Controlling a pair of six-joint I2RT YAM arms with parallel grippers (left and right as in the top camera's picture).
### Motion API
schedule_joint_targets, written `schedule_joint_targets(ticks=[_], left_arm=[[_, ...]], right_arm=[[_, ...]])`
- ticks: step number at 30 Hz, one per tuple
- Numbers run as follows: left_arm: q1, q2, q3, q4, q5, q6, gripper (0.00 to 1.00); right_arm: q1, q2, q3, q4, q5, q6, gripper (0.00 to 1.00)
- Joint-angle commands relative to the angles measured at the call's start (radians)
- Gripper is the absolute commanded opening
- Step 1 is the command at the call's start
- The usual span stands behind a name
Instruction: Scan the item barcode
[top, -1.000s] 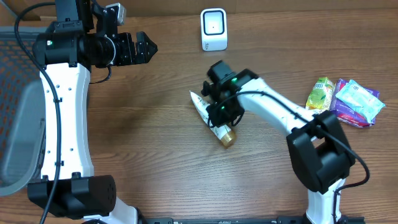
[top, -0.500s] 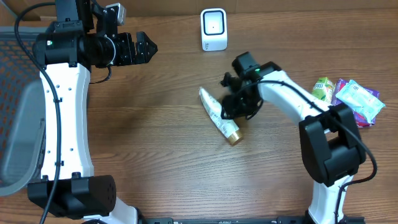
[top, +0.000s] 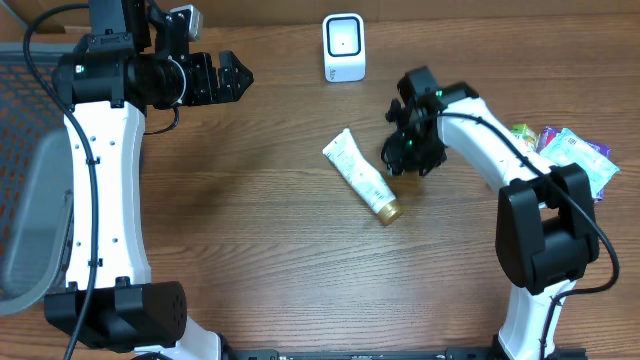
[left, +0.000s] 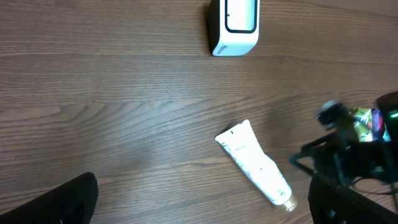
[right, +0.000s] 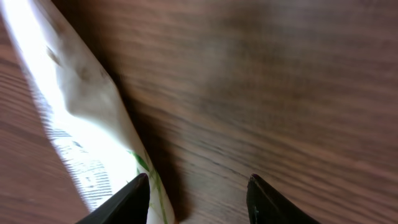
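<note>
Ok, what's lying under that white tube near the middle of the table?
Only the wooden table shows around the white tube, which lies flat on it. Its underside is covered, so whatever faces down cannot be seen.

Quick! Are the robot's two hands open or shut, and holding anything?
Left gripper: open, empty.
Right gripper: open, empty; the tube lies beside it.

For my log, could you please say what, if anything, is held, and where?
Nothing: the left gripper and right gripper are open; the tube lies free.
</note>
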Motion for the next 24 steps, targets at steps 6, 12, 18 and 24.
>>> schedule_joint_targets(ticks=[6,12,18,24], left_arm=[[-0.013,0.003,0.000,0.001,0.001,-0.006,1.00],[-0.013,0.003,0.000,0.001,0.001,-0.006,0.99],[-0.013,0.003,0.000,0.001,0.001,-0.006,1.00],[-0.013,0.003,0.000,0.001,0.001,-0.006,0.99]], right_arm=[[0.117,-0.010,0.124,-0.040,-0.212,0.006,0.36],[0.241,-0.007,0.041,-0.046,-0.208,0.081,0.20],[0.314,-0.007,-0.046,-0.038,-0.173,0.111,0.17],[0.315,-0.007,-0.078,-0.043,-0.097,0.130,0.17]])
